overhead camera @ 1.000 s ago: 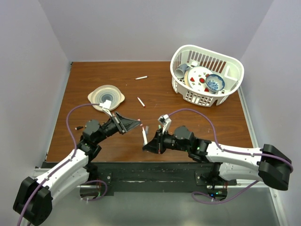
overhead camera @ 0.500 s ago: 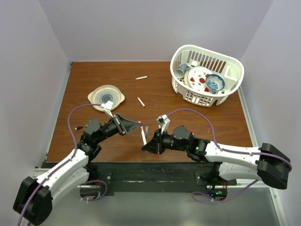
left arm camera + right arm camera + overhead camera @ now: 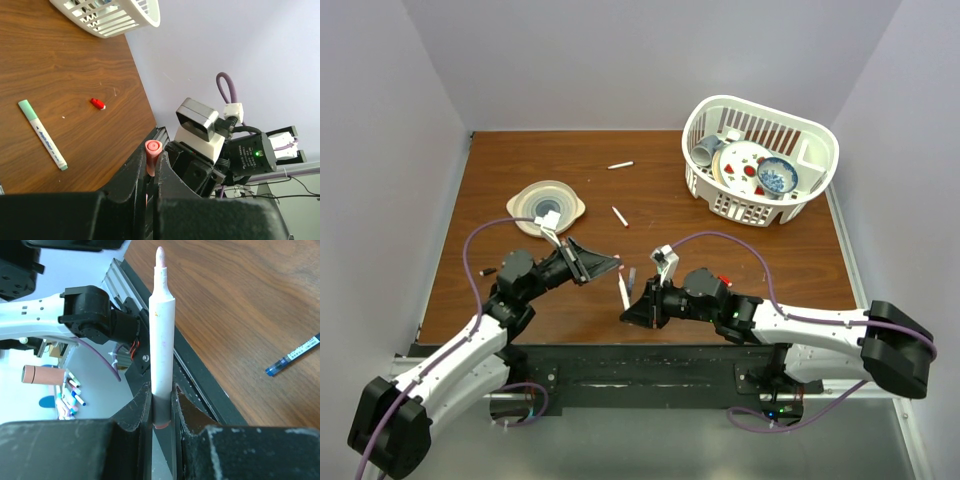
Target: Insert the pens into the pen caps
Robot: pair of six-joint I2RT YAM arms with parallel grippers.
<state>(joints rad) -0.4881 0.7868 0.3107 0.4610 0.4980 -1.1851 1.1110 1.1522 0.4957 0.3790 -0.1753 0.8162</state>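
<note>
My left gripper (image 3: 607,267) is shut on a pink pen cap (image 3: 618,261), which pokes out between the fingertips in the left wrist view (image 3: 152,154). My right gripper (image 3: 636,310) is shut on a white pen (image 3: 623,292), gripped at its grey rear end with its pink tip (image 3: 159,252) pointing up and away in the right wrist view. The pen's tip sits just below and right of the cap, apart from it. Two more white pens (image 3: 620,165) (image 3: 619,216) lie on the table. A red cap (image 3: 725,280) lies behind my right wrist.
A white basket (image 3: 705,185) with dishes stands at the back right. A plate (image 3: 546,207) lies at the left. A small dark piece (image 3: 487,271) lies by my left arm. A green-capped pen (image 3: 42,134) and a blue pen (image 3: 292,356) lie on the wood.
My right gripper has moved a little left with the white pen, bringing the tip closer to the pink cap. My left gripper has barely moved.
</note>
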